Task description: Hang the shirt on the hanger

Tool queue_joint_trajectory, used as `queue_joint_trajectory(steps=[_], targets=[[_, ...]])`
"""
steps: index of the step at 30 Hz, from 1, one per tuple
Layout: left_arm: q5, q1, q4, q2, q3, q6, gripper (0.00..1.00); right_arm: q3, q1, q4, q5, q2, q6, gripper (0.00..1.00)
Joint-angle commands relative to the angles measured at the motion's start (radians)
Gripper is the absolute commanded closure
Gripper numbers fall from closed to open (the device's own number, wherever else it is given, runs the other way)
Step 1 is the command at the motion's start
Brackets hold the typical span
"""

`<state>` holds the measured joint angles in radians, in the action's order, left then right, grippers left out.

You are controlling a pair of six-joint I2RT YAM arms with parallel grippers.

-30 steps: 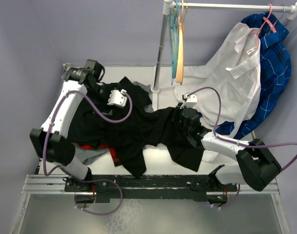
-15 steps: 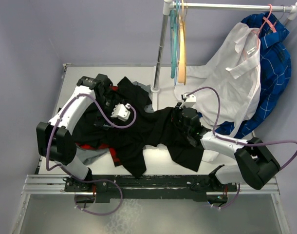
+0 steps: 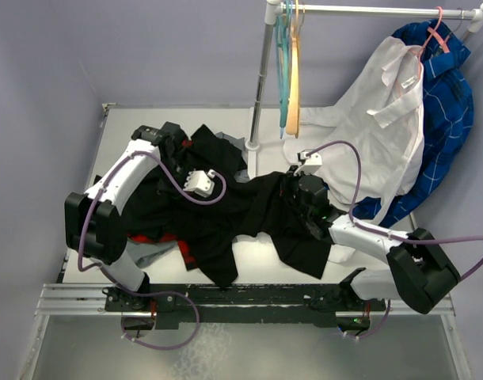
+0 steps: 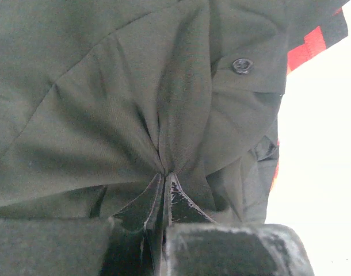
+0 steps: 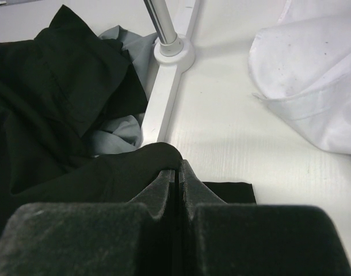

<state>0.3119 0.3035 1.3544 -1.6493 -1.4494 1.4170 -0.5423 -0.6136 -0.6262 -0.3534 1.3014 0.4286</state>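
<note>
The black shirt (image 3: 241, 214) lies crumpled across the middle of the table. My left gripper (image 3: 180, 166) is shut on a pinched fold of the shirt (image 4: 135, 115) near its left part, with a button (image 4: 242, 65) just beyond the jaws (image 4: 164, 179). My right gripper (image 3: 291, 182) is shut on the shirt's right edge, a dark fold (image 5: 106, 172) bulging over its closed fingertips (image 5: 179, 168). The yellow-orange hanger (image 3: 294, 79) hangs on the rail at the back, beside a teal hanger (image 3: 283, 71), apart from both grippers.
The rack's pole (image 3: 261, 71) and foot (image 5: 174, 53) stand just behind the shirt. A white shirt (image 3: 384, 119) and a blue checked garment (image 3: 447, 103) hang at the right. Red plaid cloth (image 3: 158, 237) and grey cloth (image 5: 115, 135) lie under the black shirt.
My left arm swung in from the table's back left, came down onto the shirt, and its gripper went from open to shut on the fabric. The right arm barely moved.
</note>
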Motion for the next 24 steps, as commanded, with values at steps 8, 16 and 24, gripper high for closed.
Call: queue_joint_trajectory(steps=[8, 16, 24], targets=[[0.007, -0.07, 0.027, 0.008, -0.296, 0.0, 1.0, 0.023, 0.013, -0.026, -0.042, -0.034, -0.02, 1.0], [0.034, -0.101, -0.05, -0.043, -0.538, -0.033, 1.0, -0.043, 0.061, -0.016, -0.029, 0.025, -0.057, 1.0], [0.048, -0.131, -0.154, 0.108, -0.49, -0.039, 1.0, 0.009, 0.062, -0.015, 0.072, -0.167, -0.142, 1.0]])
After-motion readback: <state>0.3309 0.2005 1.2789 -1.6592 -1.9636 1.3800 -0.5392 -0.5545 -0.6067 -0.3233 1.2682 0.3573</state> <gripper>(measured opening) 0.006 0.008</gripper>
